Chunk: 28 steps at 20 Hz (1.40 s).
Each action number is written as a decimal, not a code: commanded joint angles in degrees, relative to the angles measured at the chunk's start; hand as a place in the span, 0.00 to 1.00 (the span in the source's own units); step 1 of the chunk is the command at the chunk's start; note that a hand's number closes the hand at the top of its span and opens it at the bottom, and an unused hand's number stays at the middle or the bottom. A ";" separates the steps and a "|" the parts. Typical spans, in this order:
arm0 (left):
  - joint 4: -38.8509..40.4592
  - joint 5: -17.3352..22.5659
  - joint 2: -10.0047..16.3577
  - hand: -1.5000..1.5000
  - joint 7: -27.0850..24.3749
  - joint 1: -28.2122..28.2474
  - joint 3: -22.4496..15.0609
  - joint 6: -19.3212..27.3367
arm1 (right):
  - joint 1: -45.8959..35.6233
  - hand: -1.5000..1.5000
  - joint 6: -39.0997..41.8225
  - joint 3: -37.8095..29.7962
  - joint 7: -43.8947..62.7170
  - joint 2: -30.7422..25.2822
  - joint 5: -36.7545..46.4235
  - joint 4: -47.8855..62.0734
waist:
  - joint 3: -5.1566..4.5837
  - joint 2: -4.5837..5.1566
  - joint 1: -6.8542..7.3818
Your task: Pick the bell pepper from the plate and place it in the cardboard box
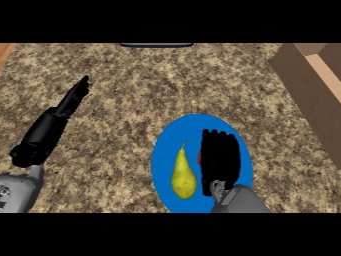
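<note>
Step in hand: pick, grasp phase; nothing lifted yet, judging by the position over the plate.

Right hand [221, 155]: positioned palm down over the right half of the blue plate [167, 150], covering the bell pepper [199, 157]. Closure: cannot tell from this view whether apart or clamped on the pepper.

Bell pepper: on the plate, under the right hand, showing only as a red sliver at the hand's left edge. Long axis and stem direction: hidden, cannot tell.

Pear [183, 172]: on the same plate, just beside the pepper on the left, long axis near to far, stem toward the far side.

Next move, as judged: secure the hold round the pepper, raise clear of the plate without nudging the pear, then carry right and far to the cardboard box [317, 95], well apart from the plate on the desk [129, 75].

Left hand [66, 107]: straight and apart, resting at the left.
</note>
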 commanded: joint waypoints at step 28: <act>2.86 -4.78 -4.59 0.50 -2.78 -0.49 0.86 -1.23 | -47.85 1.00 -24.46 -29.99 -30.74 -12.27 -5.29 44.74 | -0.01 0.42 1.10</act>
